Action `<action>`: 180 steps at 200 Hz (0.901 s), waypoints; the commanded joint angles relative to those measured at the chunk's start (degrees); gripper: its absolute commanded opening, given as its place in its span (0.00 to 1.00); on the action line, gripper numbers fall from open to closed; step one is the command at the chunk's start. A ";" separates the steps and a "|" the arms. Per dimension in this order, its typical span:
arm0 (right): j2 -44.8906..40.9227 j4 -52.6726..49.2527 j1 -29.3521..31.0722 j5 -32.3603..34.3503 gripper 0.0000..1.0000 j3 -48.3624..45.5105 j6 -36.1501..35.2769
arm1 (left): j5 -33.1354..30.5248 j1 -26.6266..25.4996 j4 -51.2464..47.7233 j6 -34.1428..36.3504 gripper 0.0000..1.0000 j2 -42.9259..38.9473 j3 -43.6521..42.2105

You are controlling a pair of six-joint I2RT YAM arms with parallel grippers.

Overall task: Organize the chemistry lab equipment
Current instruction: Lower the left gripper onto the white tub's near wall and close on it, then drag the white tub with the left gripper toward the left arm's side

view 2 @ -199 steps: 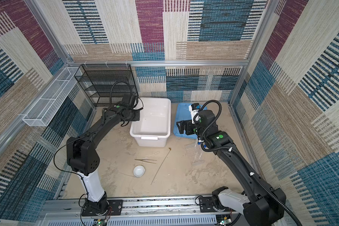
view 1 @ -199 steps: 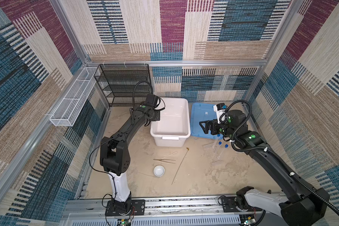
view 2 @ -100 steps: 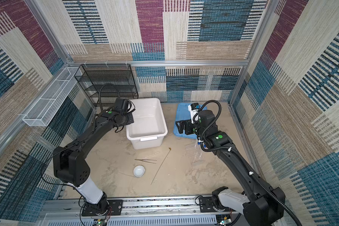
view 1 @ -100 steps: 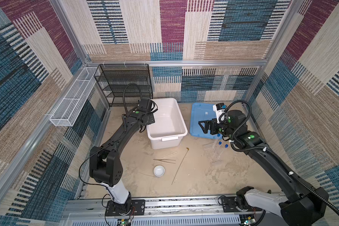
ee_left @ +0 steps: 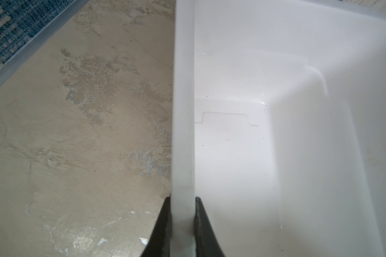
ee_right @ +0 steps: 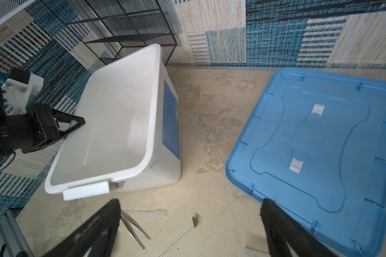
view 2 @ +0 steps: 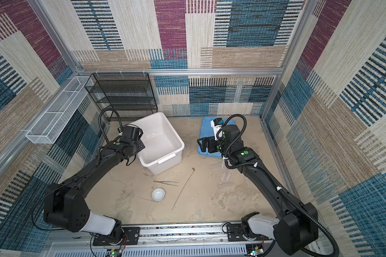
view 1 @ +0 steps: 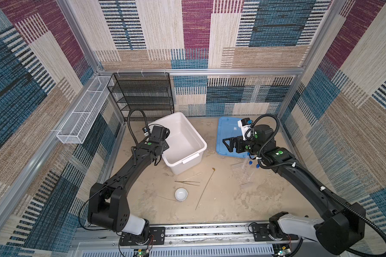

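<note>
My left hand [ee_left: 183,207] is clenched on the white tub's [ee_right: 153,100] side rim. My right hand [ee_right: 191,201] hangs released over the blue lid's [view 1: 227,131] near edge. The dropper [view 1: 192,177] and tweezers [view 1: 187,182] lie mid-desk [view 1: 232,200], just beside the tub's front corner. Swinging the tub could sweep them, or the thin rim could slip my pinch. The tubes [view 1: 250,169], seemingly under my right arm, risk a knock.

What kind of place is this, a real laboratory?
Probably a robot test cell, not a real lab: aluminium frame with patterned walls, two arms on a rail, tweezers and dish lying loose.
</note>
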 commanded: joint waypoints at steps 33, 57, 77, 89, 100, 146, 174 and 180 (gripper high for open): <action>0.18 1.96 0.08 -1.29 0.99 -0.20 0.06 | 2.30 0.22 8.99 -5.84 0.36 -1.98 -5.29; -0.77 1.89 0.06 -2.21 0.99 -0.04 0.01 | 4.99 -0.12 8.63 -5.11 0.62 -5.66 -7.29; -0.92 1.41 0.09 -4.05 0.99 0.07 -0.44 | 7.76 -0.12 7.31 -3.80 0.77 -9.18 -7.86; -0.98 1.07 0.09 -4.78 0.99 0.11 -0.76 | 10.77 -0.16 5.34 -4.06 0.78 -10.50 -7.73; -1.26 1.20 0.04 -4.81 0.99 0.05 -1.45 | 12.07 -0.61 5.47 -5.26 0.78 -11.54 -9.26; 0.06 -0.89 0.09 -5.48 0.99 4.15 -2.65 | 14.52 -3.01 9.61 -8.89 0.79 -15.93 -14.67; 0.77 -0.86 0.05 -4.87 0.99 4.64 -2.43 | 14.41 -6.10 10.12 -10.08 0.79 -18.06 -15.36; 0.80 -0.80 0.04 -4.80 0.99 4.71 -2.44 | 14.47 -7.03 10.30 -10.35 0.79 -18.05 -15.39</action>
